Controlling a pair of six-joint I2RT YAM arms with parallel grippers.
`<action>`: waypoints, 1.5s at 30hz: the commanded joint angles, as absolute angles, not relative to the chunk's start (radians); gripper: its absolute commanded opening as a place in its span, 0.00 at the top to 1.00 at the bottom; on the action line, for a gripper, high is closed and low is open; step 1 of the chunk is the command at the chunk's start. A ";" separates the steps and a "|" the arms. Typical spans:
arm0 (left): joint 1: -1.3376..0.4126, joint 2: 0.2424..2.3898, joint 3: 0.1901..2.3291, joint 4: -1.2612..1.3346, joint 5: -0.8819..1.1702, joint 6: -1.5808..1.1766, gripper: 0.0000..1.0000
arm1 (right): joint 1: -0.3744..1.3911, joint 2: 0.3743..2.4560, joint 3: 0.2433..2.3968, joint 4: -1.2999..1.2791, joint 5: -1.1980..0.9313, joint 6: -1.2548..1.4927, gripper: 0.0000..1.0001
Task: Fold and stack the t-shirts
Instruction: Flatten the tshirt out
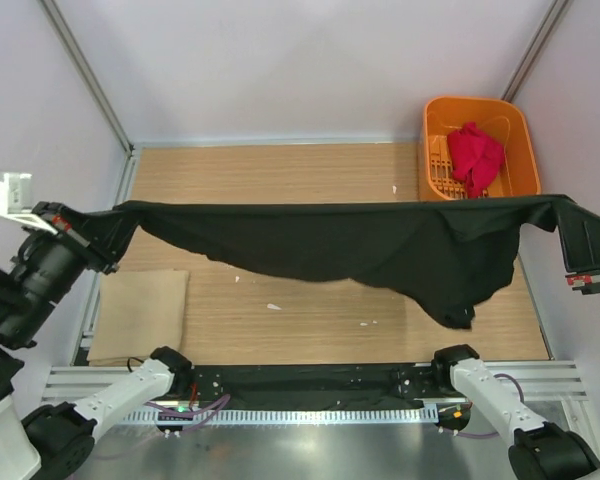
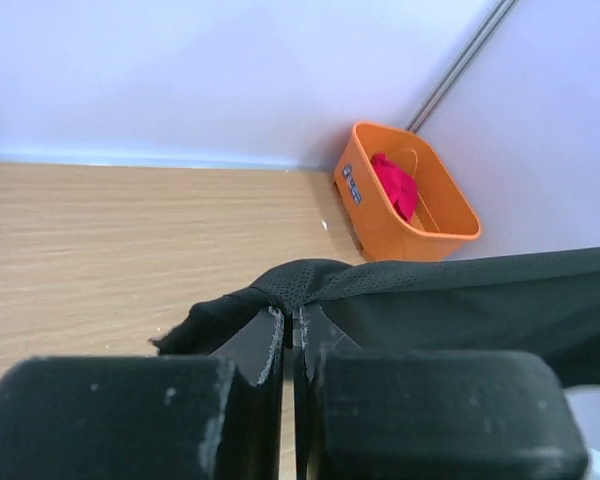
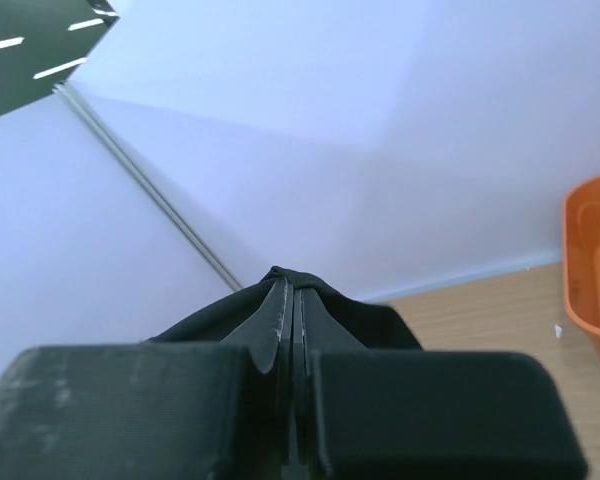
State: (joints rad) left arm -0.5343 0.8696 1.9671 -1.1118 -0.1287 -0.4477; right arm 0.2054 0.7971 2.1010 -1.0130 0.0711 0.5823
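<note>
A black t-shirt (image 1: 360, 245) hangs stretched wide in the air above a wooden table (image 1: 270, 175), its lower edge drooping toward the right. The left hand (image 2: 291, 318) is clamped shut on its left end, and the right hand (image 3: 292, 290) on its right end. A red t-shirt (image 1: 475, 155) lies crumpled inside an orange basket (image 1: 526, 150) at the table's far right corner. A folded beige t-shirt lies flat at the near left.

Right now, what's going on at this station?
The large plain black cloth t-shirt is held stretched in the air above the wooden table. The left end effector is shut on one end, the right end effector on the other; the middle sags. The smaller bright red cloth t-shirt lies crumpled in the orange slotted plastic basket at the far right. One beige t-shirt is already folded, at the near left.
</note>
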 commanded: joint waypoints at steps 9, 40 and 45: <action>-0.529 1.058 1.757 -1.014 -0.495 -0.391 1.00 | 0.210 1.057 1.726 -0.598 0.074 0.497 0.99; -0.133 1.545 1.375 -0.855 -0.018 -0.446 0.39 | 0.377 1.605 1.381 -0.606 0.089 0.501 0.43; -0.195 1.473 1.177 -0.738 0.086 -0.497 0.48 | 0.390 1.685 1.334 -0.341 0.121 0.509 0.41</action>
